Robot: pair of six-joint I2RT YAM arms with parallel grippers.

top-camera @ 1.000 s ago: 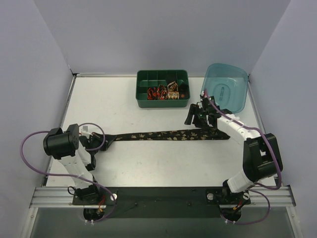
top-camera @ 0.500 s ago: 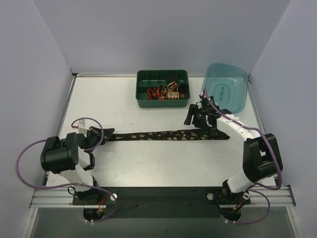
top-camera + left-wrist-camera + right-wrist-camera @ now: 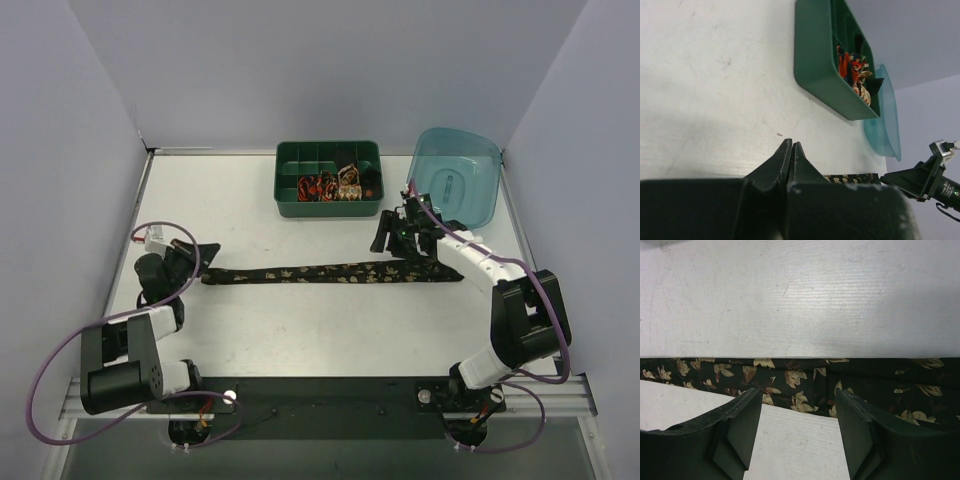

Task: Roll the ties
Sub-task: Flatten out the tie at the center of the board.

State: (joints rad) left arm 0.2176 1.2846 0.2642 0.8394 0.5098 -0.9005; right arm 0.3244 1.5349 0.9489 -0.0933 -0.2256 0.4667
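Several rolled ties (image 3: pixel 332 186) in green tray (image 3: pixel 300 209), teal tub (image 3: pixel 478 165) beside it

The fingers of the left gripper (image 3: pixel 791 147) hide most of the long tie (image 3: pixel 850 178) from its wrist camera; the right wrist view cuts it off at both sides. The rolled ties (image 3: pixel 330 186) in the far tray (image 3: pixel 328 209) are too small to count.

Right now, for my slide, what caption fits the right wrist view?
Open right gripper poised over a black tie with gold leaves, flat on the white table.
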